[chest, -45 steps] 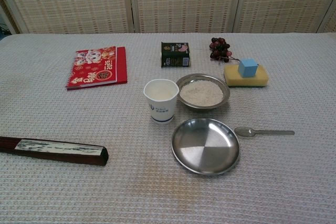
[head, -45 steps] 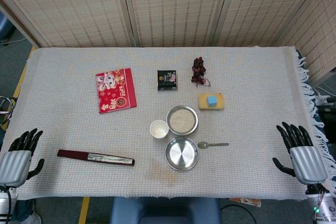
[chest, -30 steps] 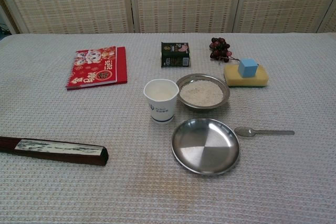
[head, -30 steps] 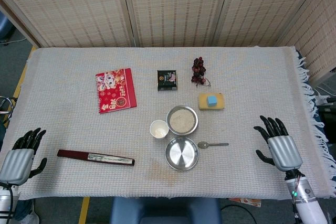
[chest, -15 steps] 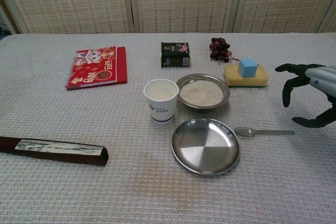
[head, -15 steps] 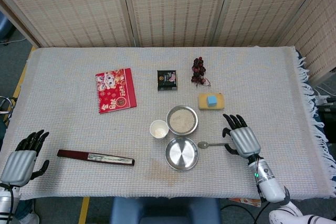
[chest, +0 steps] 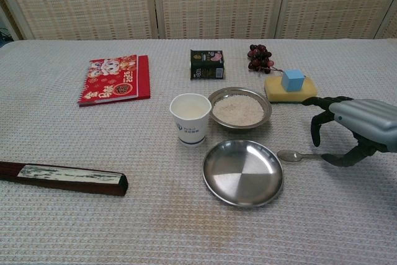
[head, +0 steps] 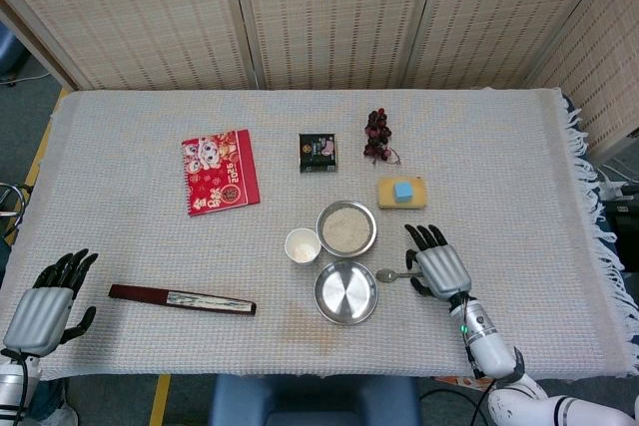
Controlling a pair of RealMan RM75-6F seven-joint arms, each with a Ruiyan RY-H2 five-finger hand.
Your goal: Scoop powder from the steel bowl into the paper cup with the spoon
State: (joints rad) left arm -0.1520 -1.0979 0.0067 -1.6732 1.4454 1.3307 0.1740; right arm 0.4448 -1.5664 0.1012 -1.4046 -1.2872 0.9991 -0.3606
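The only legible text is "2026" on the red booklet. The paper cup (chest: 190, 118) carries a small blue mark, unreadable. Behind the cup, the dark green packet (chest: 206, 64) shows printing too small to read.

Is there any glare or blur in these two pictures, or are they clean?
Head view: even, soft light, sharp, only faint sheen on the empty plate. Chest view: a bright wedge of reflection on that plate; the right hand at the frame edge looks slightly soft.

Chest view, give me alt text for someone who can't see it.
The right hand, partly closed, is down at the table around the handle of a spoon lying beside an empty steel plate. Behind stand a paper cup and a steel bowl of white powder.
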